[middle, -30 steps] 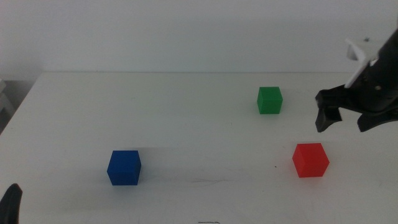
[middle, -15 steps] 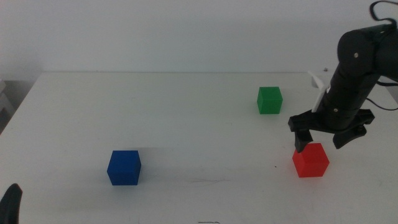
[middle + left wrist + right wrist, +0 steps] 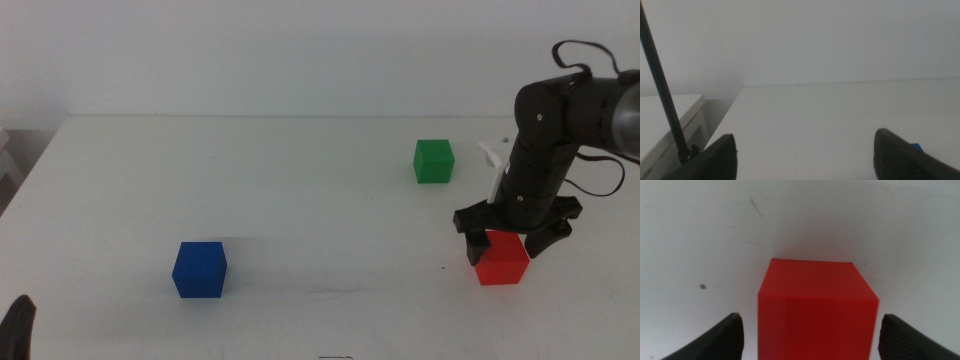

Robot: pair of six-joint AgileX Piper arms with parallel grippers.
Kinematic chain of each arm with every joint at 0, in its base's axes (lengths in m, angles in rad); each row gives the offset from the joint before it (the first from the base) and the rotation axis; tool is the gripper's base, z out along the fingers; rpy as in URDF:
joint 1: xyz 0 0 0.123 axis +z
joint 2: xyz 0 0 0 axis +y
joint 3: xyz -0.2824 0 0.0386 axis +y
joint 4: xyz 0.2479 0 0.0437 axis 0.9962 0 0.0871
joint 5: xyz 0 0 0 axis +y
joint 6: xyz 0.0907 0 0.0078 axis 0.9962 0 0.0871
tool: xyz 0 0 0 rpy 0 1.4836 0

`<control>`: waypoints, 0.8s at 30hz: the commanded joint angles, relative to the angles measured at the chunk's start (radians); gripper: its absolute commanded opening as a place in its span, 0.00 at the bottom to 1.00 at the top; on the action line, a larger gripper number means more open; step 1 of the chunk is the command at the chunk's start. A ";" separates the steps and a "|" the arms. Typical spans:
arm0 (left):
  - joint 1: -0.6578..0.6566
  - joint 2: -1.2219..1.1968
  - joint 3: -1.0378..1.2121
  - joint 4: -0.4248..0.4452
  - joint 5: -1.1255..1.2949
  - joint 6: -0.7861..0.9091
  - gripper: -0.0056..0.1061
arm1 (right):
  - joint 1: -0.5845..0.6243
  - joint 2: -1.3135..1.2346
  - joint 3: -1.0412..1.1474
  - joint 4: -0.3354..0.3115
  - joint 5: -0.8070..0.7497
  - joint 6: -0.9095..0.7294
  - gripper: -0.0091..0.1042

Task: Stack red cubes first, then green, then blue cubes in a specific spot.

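Right gripper (image 3: 504, 243) straddling the red cube (image 3: 501, 260) at the right side of the table (image 3: 300, 180), jaws wide apart, gripping nothing yet; cube centred between them in the right wrist view, gaps both sides; best to drop lower before closing, squeeze flat faces, keep square; green cube (image 3: 434, 160) just behind, blue cube (image 3: 199, 269) well apart at left; left gripper (image 3: 805, 155) parked near bottom edge, spread wide, empty.
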State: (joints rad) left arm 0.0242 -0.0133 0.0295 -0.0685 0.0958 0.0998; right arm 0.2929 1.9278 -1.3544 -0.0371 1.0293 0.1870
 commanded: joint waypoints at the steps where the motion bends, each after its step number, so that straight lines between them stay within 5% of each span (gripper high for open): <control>1: -0.002 -0.020 -0.003 -0.005 -0.077 -0.012 0.89 | 0.001 -0.030 -0.032 -0.009 -0.005 -0.001 0.89; 6: -0.002 -0.020 -0.003 -0.005 -0.077 -0.012 0.89 | 0.001 -0.012 -0.032 -0.006 0.000 -0.003 0.68; 12: -0.002 -0.020 -0.003 -0.005 -0.077 -0.012 0.89 | 0.001 -0.008 -0.032 -0.001 -0.001 -0.002 0.07; 24: -0.002 -0.020 -0.003 -0.005 -0.077 -0.012 0.89 | 0.216 -0.020 -0.228 -0.013 0.143 0.362 0.07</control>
State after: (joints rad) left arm 0.0242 -0.0133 0.0295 -0.0685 0.0958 0.0998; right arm 0.4755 1.9553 -1.5171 -0.0344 1.1516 0.4988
